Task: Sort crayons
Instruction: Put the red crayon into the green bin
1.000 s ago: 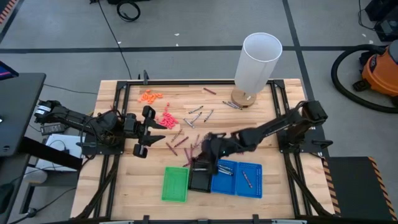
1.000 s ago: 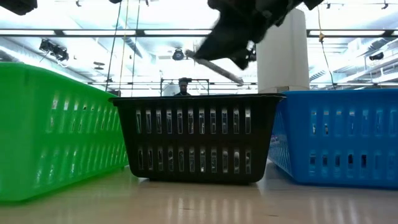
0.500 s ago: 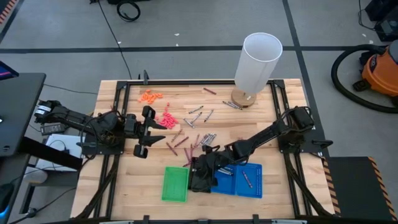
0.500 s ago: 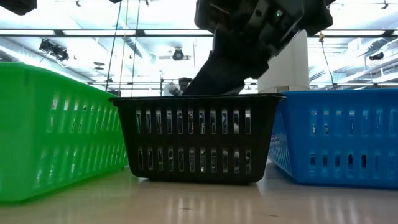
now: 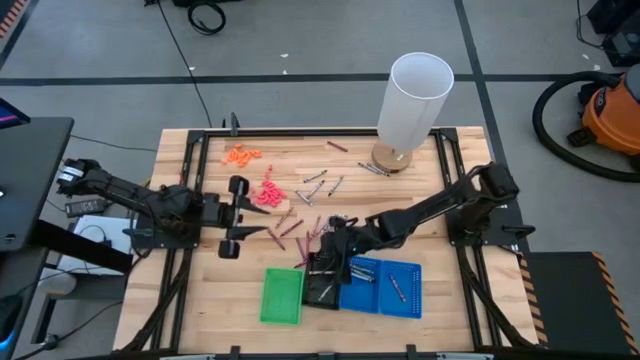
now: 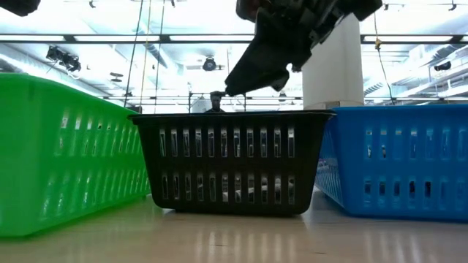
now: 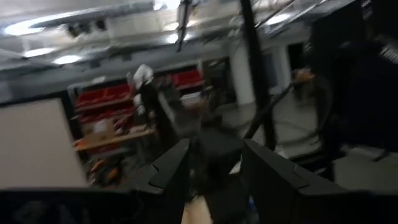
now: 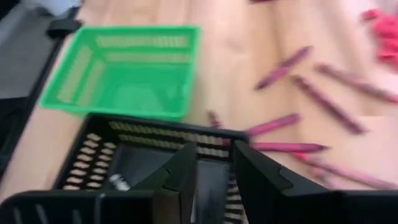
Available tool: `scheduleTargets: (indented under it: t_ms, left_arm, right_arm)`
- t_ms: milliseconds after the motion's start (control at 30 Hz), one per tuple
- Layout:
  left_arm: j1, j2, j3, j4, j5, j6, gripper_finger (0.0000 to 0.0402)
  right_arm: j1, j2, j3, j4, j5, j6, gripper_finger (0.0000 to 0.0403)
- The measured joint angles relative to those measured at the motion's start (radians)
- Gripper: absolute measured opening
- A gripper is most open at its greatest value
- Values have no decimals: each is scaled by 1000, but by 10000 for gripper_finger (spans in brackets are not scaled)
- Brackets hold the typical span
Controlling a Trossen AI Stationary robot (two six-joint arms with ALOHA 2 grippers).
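Hovering over the black basket (image 5: 322, 287), the right hand (image 5: 334, 252) points down toward its far rim; its two dark fingers (image 8: 186, 177) stand a narrow gap apart with nothing visible between them, and seen from counter height the hand (image 6: 265, 60) hangs just above the basket's top edge (image 6: 232, 115). A small pale piece (image 8: 116, 181) lies on the basket floor; what it is cannot be told.

The four baskets sit in a row near the counter's front edge: the green basket (image 5: 282, 295) on the left, the black one touching it in the middle, and two blue baskets (image 5: 385, 285) on the right, which hold a few crayons (image 5: 397, 289). The other crayons (image 5: 300, 228) are scattered on the bare wood in the middle of the counter (image 5: 200, 285), just behind the baskets, maroon and grey sticks mixed, with several more (image 5: 318, 182) nearer the far edge and a grey pair (image 5: 372, 169) beside the base of the tall white cylinder (image 5: 413, 105).

A cluster of tiny orange bits (image 5: 241, 154) lies toward the far left corner, and pink-red bits (image 5: 267, 190) just inward of it.

The left hand (image 5: 235, 216) is held well above the left side of the counter, near the pink-red bits, its fingers (image 7: 171, 171) spread fairly wide and empty.
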State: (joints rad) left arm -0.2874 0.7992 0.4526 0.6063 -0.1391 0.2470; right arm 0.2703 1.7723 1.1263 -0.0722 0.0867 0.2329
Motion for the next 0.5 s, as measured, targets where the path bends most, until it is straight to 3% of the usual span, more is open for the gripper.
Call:
scheduleTargets:
  t_ms: [300,500]
  left_arm:
    - [90,0,0,-104,-111,-77,157]
    - [137,0,0,-120,-127,-153,157]
  right_arm:
    - [-29,-91,0,-264,213,-9,114]
    - [-93,-92,-2,-411,236,-23,114]
